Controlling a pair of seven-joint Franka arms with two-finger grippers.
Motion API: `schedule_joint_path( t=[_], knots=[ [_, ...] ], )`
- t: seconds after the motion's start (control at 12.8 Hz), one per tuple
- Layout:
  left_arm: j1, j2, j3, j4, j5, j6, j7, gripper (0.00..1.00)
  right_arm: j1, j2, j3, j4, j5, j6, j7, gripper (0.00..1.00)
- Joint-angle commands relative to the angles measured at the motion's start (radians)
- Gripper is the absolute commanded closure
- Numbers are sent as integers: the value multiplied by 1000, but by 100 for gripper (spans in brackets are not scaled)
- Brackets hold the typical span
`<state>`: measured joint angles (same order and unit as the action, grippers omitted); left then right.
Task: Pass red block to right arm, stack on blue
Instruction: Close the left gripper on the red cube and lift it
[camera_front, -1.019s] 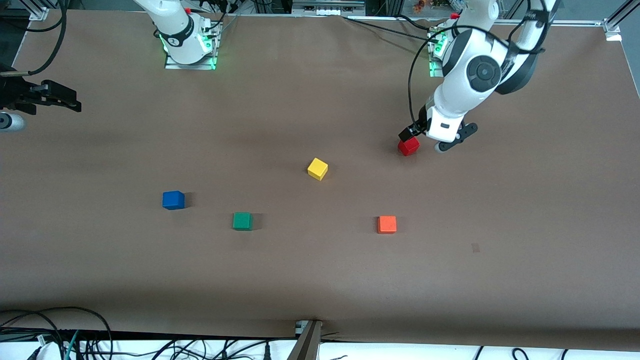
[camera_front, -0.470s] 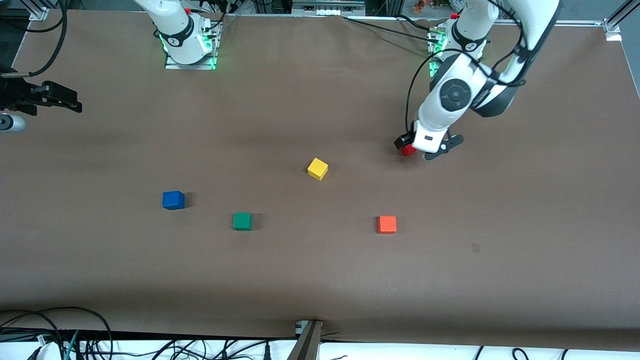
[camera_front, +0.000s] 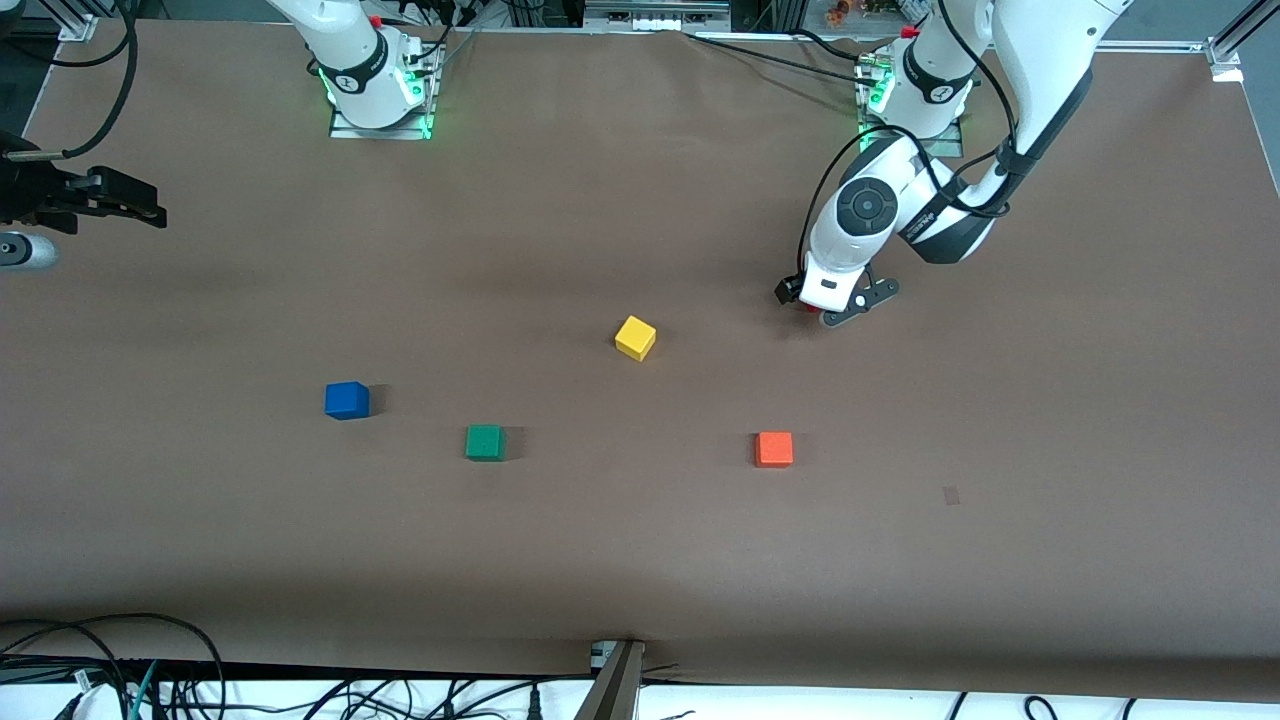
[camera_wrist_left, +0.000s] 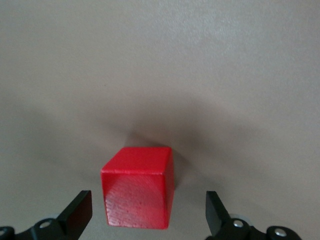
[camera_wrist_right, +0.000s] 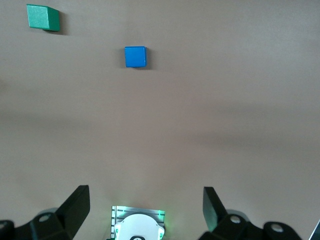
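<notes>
A: Where does the pick stand?

B: The left gripper (camera_front: 815, 305) is down at the table in the upper right of the front view, fingers spread wide. In the left wrist view the red block (camera_wrist_left: 138, 192) sits low in the frame on the table between the two fingertips (camera_wrist_left: 75, 212), with clear gaps on both sides — nothing is gripped yet.

A: I can hardly find it from the front.

B: Only a sliver of red (camera_front: 811, 309) peeks out under the wrist there; the hand covers the rest.

A: And the right gripper (camera_front: 130, 200)?

B: Waiting at the upper left edge of the front view, its fingers apart too. Its wrist camera looks down on the blue cube (camera_wrist_right: 135, 56) near the top of the frame, with the green cube (camera_wrist_right: 43, 17) in the top left corner.

A: What could spoil this?

B: The block looks slightly turned against the fingers and sits closer to one of them. I'd judge that closing now could push on an edge and twist or skid it on the smooth brown table (camera_front: 640, 560). A grip taken too low or too full would also leave the right arm little bare face to take hold of at the handover — and a drop there could roll toward the yellow cube (camera_front: 635, 337) or the orange cube (camera_front: 774, 449).
</notes>
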<state>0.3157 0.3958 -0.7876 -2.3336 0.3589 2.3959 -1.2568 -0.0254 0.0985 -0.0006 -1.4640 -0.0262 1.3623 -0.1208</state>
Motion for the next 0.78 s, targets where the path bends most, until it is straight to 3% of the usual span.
schedule_joint_path(
  t=[0.0,0.31,0.55,0.71],
  knots=[
    [14,1,-2,8,32,2,-13,0,-7,10,7,25,-4,-12,-10,0],
    [39,24,-2,5,32,29,-13,0,-8,10,8,25,-4,-12,-11,0],
    [42,46,-2,5,32,34,-13,17,-8,15,7,25,-4,-11,-13,0],
    [48,49,-2,5,32,34,-13,37,-10,20,7,27,-3,-11,-13,0]
  ],
)
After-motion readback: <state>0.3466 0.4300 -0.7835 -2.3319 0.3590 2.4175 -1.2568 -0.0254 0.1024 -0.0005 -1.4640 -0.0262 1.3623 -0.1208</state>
